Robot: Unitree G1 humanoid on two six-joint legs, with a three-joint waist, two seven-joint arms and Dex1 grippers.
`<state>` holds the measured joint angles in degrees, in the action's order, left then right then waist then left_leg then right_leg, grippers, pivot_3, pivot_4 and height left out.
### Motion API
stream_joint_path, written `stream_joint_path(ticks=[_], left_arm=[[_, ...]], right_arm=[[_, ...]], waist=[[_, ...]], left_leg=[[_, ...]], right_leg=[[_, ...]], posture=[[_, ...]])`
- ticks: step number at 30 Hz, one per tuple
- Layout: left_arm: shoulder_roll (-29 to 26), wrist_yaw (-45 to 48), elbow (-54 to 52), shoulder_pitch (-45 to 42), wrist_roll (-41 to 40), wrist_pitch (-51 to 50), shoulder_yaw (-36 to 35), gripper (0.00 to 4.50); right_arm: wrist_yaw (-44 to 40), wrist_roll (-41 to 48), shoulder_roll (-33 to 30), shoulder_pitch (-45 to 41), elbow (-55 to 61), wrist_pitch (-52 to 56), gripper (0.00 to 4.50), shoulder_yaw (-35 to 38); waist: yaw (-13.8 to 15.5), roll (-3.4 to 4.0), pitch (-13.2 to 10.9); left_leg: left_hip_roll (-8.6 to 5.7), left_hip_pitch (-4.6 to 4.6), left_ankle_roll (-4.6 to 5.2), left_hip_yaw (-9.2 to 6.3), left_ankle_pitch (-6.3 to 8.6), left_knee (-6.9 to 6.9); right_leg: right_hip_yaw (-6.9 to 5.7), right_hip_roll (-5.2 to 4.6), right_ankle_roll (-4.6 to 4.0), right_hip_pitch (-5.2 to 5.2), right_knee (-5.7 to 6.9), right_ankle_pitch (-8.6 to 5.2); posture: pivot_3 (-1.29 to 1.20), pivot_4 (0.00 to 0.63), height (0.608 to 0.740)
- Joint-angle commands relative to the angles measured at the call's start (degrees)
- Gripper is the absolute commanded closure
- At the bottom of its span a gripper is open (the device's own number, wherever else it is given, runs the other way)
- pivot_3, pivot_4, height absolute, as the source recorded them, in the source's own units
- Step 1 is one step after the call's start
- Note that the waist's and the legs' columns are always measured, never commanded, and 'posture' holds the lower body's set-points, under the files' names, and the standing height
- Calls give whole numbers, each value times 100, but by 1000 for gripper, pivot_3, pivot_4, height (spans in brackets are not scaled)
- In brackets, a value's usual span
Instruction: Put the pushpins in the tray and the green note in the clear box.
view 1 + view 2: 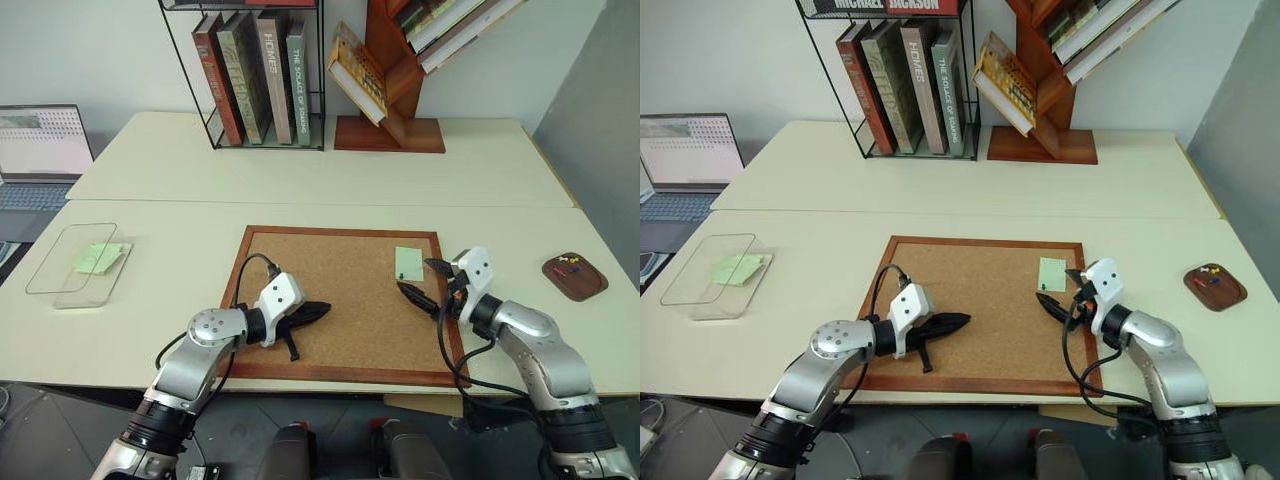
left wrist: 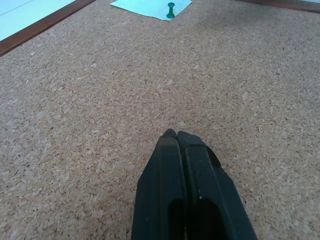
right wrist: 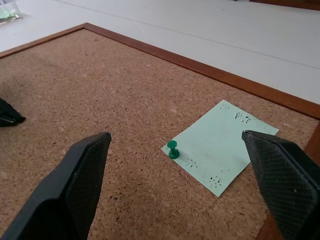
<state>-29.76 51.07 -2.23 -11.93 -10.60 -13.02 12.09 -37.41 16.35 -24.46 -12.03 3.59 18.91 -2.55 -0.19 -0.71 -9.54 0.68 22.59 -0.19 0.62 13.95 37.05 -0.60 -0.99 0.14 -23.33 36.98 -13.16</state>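
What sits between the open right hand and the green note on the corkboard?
Nothing but bare cork. In the right wrist view the right hand faces the green note, still pinned by a green pushpin.

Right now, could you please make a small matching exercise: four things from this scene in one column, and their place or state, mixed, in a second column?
Things:
1. green pushpin
2. tray
3. left gripper
4. right gripper

Places or states:
A. shut, over the corkboard
B. stuck in the green note
C. open, beside the note
D. on the table's right side, with pins inside

Pairs: 1-B, 2-D, 3-A, 4-C
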Motion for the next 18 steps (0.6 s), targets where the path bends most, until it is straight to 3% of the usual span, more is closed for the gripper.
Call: stream_joint_path(ticks=[1,4,18], left_arm=[[-82,72,112,136,166,-93,161,4500],[-85,58,94,150,165,-100,153,4500],[-99,19,62,186,160,-103,131,4500]], right_arm=[[-63,-290,34,-241,-287,-368,42,-181],[17,-397,120,-377,-560,-494,42,-203],[-52,-655,284,-524,-1070,-709,2780,-257]], waist=[[3,0,0],[2,0,0],[0,-4,3]], left_leg=[[0,0,0,0,0,0],[-1,1,0,1,0,-1],[0,0,0,1,0,-1]], right_leg=[[-1,0,1,0,0,0],[0,0,5,0,-1,3],[1,0,10,-1,2,6]], posture=[[0,150,740],[0,150,740],[0,150,740]])
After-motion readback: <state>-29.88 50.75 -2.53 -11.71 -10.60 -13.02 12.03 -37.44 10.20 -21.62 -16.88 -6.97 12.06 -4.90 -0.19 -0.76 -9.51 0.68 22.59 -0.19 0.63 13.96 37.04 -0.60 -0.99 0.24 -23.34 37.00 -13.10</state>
